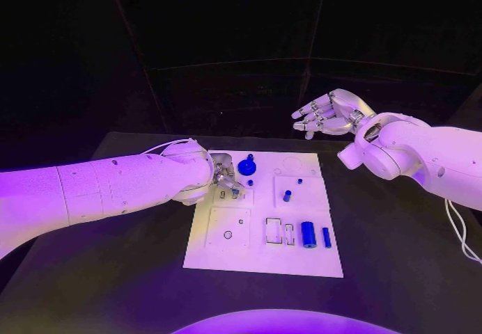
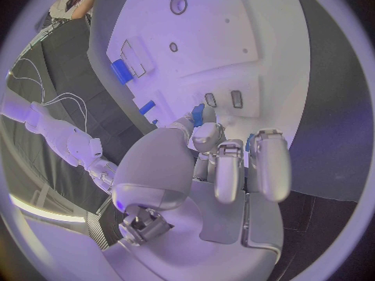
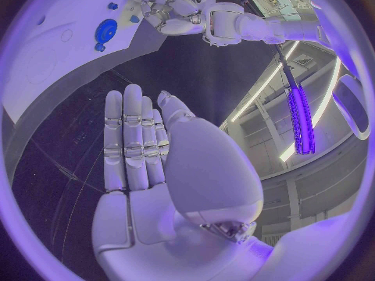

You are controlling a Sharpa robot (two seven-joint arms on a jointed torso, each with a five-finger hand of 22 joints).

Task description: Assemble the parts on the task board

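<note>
The silver left hand (image 1: 225, 178) pinched a small blue part (image 2: 199, 113) above the flat white task board (image 1: 261, 257). The silver right hand (image 1: 327, 115) was partly open, holding nothing, well apart from that board.

Head view: camera high, looking steeply down on the black table (image 1: 120, 278); the whole task board (image 1: 263, 257) sits mid-frame, both arms entering from the sides.

Left wrist view: fisheye behind the left hand (image 2: 234, 162), close over the task board (image 2: 203, 44), facing along the fingers down onto the board's surface.

Right wrist view: fisheye behind the right hand (image 3: 144, 150), raised well off the table and beyond its far edge, facing back across it; task board (image 3: 47, 50) at the circle's rim, farther off.

Shared: the board shows in all three. The round blue part (image 1: 247, 167) appears in head and right wrist (image 3: 105, 29) views. Right wrist view also catches the left hand (image 3: 168, 12).
</note>
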